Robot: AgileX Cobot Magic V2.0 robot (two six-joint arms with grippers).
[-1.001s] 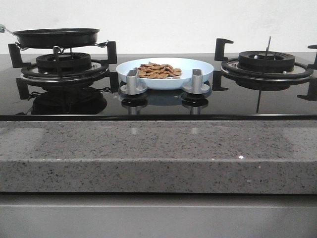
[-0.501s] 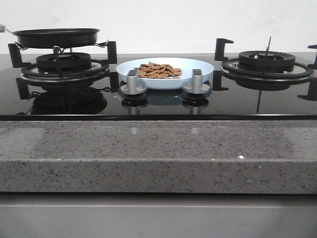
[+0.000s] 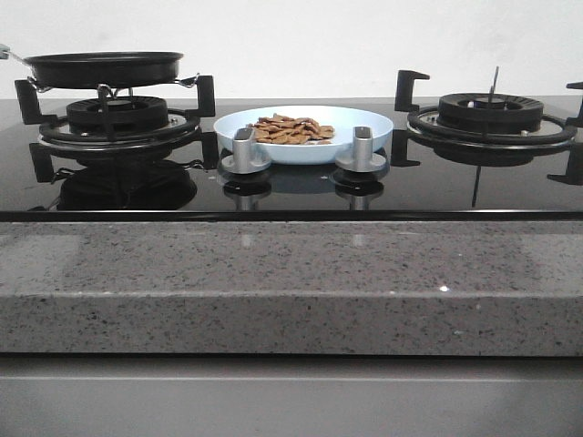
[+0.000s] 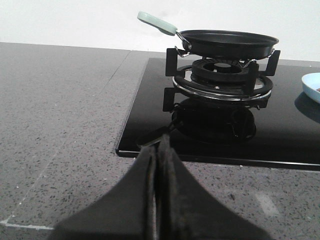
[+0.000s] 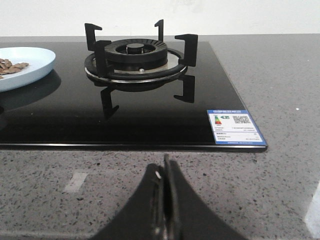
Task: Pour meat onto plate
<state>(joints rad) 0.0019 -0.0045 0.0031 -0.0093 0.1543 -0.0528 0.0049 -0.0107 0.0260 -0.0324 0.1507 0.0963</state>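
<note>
- The meat (image 3: 291, 130) already lies on the plate (image 3: 364, 116), which sits on the black glass cooktop (image 3: 428, 187) midway between the two burners, just behind the two silver knobs (image 3: 244, 150).
- The frying pan (image 3: 105, 68) rests level on the left burner (image 3: 118, 118), its pale green handle (image 4: 156, 22) pointing out to the robot's left and away from the plate. No meat shows in the pan from here, though its inside is mostly hidden.
- The left gripper (image 4: 159, 150) is pressed closed with nothing in it, low over the grey stone counter (image 3: 291, 273) in front of the left burner. The pan is straight ahead of it and raised; the plate lies further to its right.
- The right gripper (image 5: 166, 172) is also pressed closed and empty, in front of the bare right burner (image 5: 135, 57); the plate lies ahead to its left.
- Both arms stand well apart from the plate. The left one is the nearer to the pan.
- The meat is a low heap of small flat brown-orange chips, gathered left of the plate's centre, with pale blue bare around it.
- Judging from this, the pour looks finished.
</note>
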